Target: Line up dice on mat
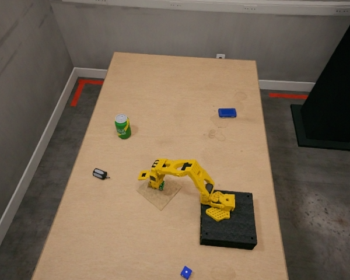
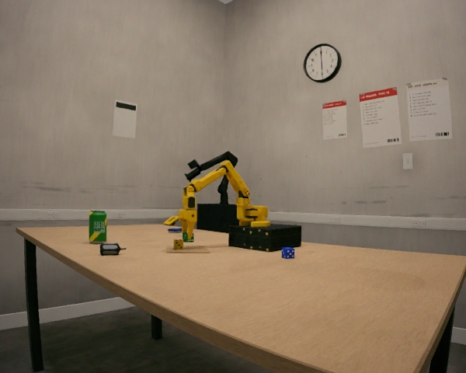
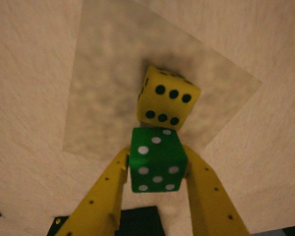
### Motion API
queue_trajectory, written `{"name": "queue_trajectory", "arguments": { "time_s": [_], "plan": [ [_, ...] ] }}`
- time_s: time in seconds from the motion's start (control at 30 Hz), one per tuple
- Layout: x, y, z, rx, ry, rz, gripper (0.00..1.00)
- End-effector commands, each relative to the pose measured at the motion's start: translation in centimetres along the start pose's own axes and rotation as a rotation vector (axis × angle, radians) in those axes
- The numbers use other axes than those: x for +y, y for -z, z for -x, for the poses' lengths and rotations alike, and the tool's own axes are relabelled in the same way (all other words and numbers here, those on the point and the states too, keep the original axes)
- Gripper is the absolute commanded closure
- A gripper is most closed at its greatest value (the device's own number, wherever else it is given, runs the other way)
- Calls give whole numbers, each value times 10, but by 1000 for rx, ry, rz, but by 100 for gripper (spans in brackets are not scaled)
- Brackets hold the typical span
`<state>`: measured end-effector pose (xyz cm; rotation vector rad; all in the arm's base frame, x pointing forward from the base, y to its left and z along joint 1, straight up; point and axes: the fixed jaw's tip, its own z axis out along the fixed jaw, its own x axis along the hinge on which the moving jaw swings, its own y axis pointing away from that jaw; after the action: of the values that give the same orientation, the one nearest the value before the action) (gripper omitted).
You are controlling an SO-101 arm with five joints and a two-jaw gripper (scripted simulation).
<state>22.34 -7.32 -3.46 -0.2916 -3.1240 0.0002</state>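
My gripper is shut on a green die and holds it low over the thin tan mat. A yellow die sits flat on the mat just beyond the green die and turns a six-pip face to the wrist camera; the arm hides it in the top view. A blue die lies off the mat well in from the table's edges, on the base's other side.
The arm stands on a black base block. A green can stands at the left. A small black device lies left of the mat. A blue box lies farther back.
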Motion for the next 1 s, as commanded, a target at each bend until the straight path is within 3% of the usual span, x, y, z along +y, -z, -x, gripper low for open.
{"name": "queue_trajectory", "arguments": {
  "time_s": [0.0,0.97],
  "plan": [
    [-1,-4,-2,10,-10,3,100],
    [-1,-16,-2,10,-10,3,100]
  ]
}}
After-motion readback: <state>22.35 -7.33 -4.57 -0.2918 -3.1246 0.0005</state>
